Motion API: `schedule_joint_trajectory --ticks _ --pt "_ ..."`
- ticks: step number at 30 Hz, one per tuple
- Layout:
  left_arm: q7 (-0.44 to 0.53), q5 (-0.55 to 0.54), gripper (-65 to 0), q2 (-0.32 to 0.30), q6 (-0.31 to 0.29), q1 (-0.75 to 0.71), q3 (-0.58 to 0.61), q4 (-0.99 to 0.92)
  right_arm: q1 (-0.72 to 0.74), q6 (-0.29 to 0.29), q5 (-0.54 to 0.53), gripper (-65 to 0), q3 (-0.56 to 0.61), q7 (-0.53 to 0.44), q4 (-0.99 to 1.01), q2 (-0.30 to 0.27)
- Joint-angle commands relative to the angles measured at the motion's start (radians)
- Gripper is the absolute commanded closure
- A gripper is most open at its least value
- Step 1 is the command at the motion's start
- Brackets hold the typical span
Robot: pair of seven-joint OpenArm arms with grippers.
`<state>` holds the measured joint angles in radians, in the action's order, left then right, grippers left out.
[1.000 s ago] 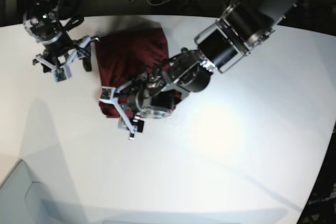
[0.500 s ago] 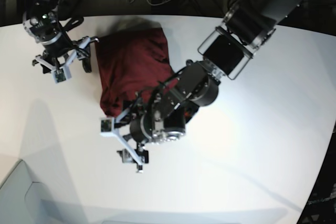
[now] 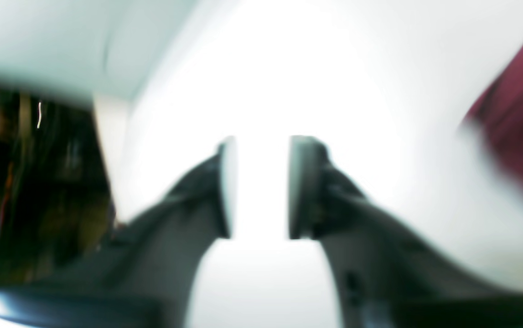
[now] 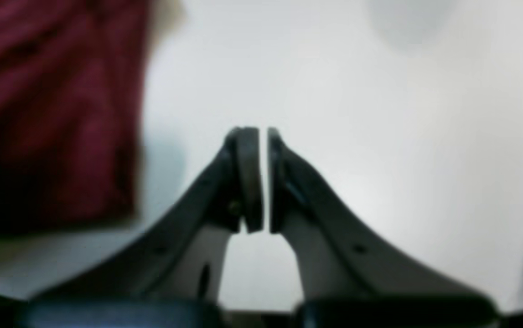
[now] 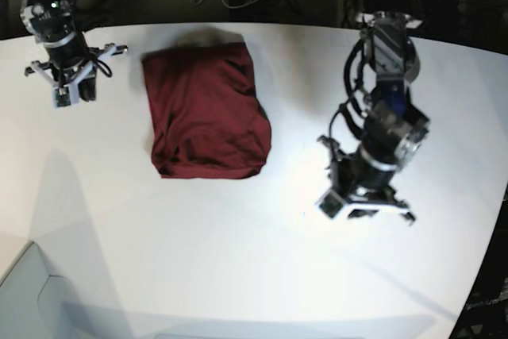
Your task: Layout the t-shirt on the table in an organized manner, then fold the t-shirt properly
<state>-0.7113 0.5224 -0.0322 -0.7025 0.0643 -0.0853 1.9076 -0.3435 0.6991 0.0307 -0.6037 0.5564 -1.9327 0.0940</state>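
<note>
The soft dark red t-shirt lies folded into a neat block on the big smooth white table, with nothing touching it. The left gripper hangs over bare table well off to one side, its two fingers a little apart and holding nothing. The right gripper is near the shirt's other side, its fingers pressed almost together and empty.

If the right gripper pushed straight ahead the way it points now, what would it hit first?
Probably just bare table. The right gripper is shut and empty, and the t-shirt lies off to one side; depth is unclear.
</note>
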Motion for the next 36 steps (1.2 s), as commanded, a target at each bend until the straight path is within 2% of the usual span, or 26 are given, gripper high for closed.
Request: schedule_joint_trajectory --ticks 1,2,7,13,18,24,28,31,36 --pt "0.017 -0.011 -1.8 -0.007 0.004 -0.030 -0.037 0.057 -0.010 -0.001 -0.016 0.0 -0.026 -0.025 -0.020 0.017" --pt "0.006 -0.011 0.0 -0.010 0.004 -0.071 -0.075 0.085 -0.016 -0.001 -0.016 0.0 -0.055 -0.028 -0.020 0.033" --pt "-0.034 -0.011 0.0 0.002 0.004 -0.254 -0.229 0.120 -0.056 -0.001 -0.016 0.0 -0.150 -0.025 -0.020 0.063" --pt "-0.023 -0.012 0.0 0.111 0.004 -0.510 -0.356 0.122 -0.164 -0.001 -0.019 0.0 -0.229 -0.023 -0.015 0.063" --pt "-0.023 -0.012 0.0 0.183 0.004 -0.643 -0.433 0.119 -0.245 -0.001 -0.119 0.0 -0.279 -0.020 0.025 0.063" --pt "-0.023 -0.014 0.0 0.189 0.004 -0.709 -0.509 0.115 -0.257 -0.001 -0.122 0.0 -0.278 -0.031 0.129 0.063" --pt "-0.021 -0.025 0.0 0.189 0.004 -0.728 -0.512 0.062 -0.245 -0.001 -0.065 0.0 -0.247 -0.035 0.240 0.063" --pt "-0.006 -0.075 0.0 0.189 0.004 -0.714 -0.511 -0.047 -0.207 -0.001 -0.016 0.0 -0.239 -0.081 0.372 0.063" --pt "0.126 -0.103 0.0 0.150 0.004 -0.636 -0.503 -0.356 -0.121 -0.001 0.148 0.0 -0.246 -0.229 0.662 0.063"
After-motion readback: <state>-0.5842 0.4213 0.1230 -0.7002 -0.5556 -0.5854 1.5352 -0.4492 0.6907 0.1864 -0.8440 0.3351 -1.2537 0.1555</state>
